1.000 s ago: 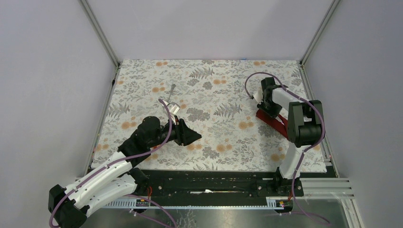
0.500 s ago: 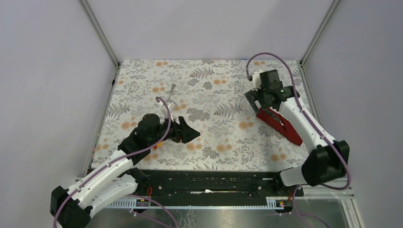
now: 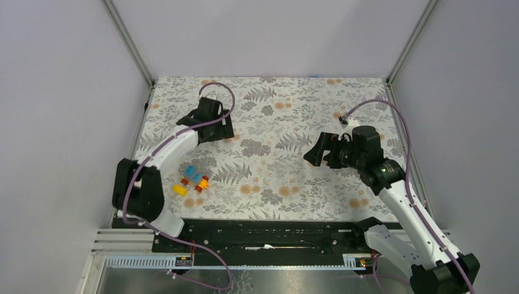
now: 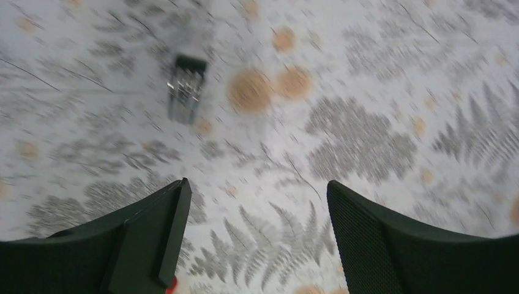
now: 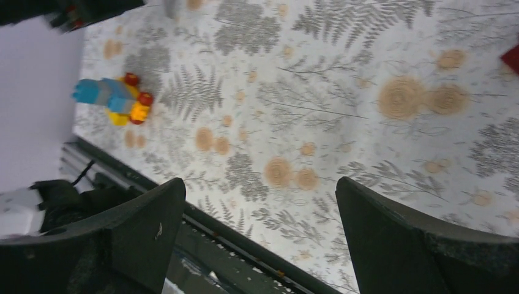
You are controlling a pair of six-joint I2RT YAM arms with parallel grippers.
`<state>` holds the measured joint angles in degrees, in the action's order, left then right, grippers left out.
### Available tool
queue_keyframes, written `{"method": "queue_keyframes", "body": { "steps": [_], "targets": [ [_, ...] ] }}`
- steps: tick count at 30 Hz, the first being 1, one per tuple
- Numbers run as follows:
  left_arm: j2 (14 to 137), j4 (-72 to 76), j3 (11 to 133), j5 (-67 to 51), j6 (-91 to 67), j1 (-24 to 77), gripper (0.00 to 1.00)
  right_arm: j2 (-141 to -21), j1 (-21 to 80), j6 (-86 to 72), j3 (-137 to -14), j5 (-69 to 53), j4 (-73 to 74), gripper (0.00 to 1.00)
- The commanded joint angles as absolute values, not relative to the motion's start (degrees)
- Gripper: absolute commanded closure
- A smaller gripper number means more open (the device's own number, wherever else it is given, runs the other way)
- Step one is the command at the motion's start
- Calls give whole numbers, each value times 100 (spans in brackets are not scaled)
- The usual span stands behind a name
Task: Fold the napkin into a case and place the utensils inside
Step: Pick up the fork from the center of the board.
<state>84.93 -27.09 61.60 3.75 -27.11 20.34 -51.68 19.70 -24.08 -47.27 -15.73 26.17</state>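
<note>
left gripper [image 4: 256,190] spread wide, empty, hovering just short of the blurred fork [image 4: 185,92]; right gripper [image 5: 260,184] also agape, holding nothing, napkin [image 5: 513,59] only a red sliver at its view's edge. judgement: centre jaws across the fork, drop low, pinch squarely lest it skid.

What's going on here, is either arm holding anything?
Nothing is held. The left gripper hangs open over the far-left part of the table, with a blurred silver utensil lying just ahead of it. The right gripper is open and empty above mid-table. Only a corner of the red napkin shows, at the right wrist view's edge.
</note>
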Motion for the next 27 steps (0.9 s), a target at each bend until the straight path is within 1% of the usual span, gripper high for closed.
{"method": "queue_keyframes", "body": {
  "steps": [1, 3, 6, 9, 13, 17, 19, 22, 27],
  "targets": [
    [9545, -3126, 7502, 1906, -2183, 1960, 16, -4767, 1951, -2821, -4495, -2759, 2244, 0],
    [10224, -3250, 8052, 2291, -2058, 1968, 21, -4490, 1951, -2821, -4320, -2951, 2248, 0],
    [11122, -3513, 8875, 2657, -1797, 1968, 24, -4056, 1949, -2746, -4160, -2899, 2340, 0],
    [11847, -3718, 9581, 2644, -1503, 1961, 26, -3789, 1947, -2591, -4182, -2824, 2627, 0],
    [12508, -3860, 10268, 2541, -1192, 1942, 29, -3637, 1949, -2356, -4175, -2820, 2829, 0],
    [12917, -3920, 10637, 2569, -1092, 1883, 30, -3673, 1951, -2302, -4091, -3030, 2828, 0],
    [13119, -4053, 10844, 2395, -1107, 1805, 33, -3704, 1951, -2303, -4064, -3050, 2821, 0],
    [13383, -4351, 11122, 2277, -1135, 1703, 45, -3708, 1951, -2305, -4075, -3038, 2821, 0],
    [13520, -4610, 11202, 1670, -1221, 1449, 65, -3661, 1944, -2336, -4083, -2942, 2856, 0]
  ]
}}
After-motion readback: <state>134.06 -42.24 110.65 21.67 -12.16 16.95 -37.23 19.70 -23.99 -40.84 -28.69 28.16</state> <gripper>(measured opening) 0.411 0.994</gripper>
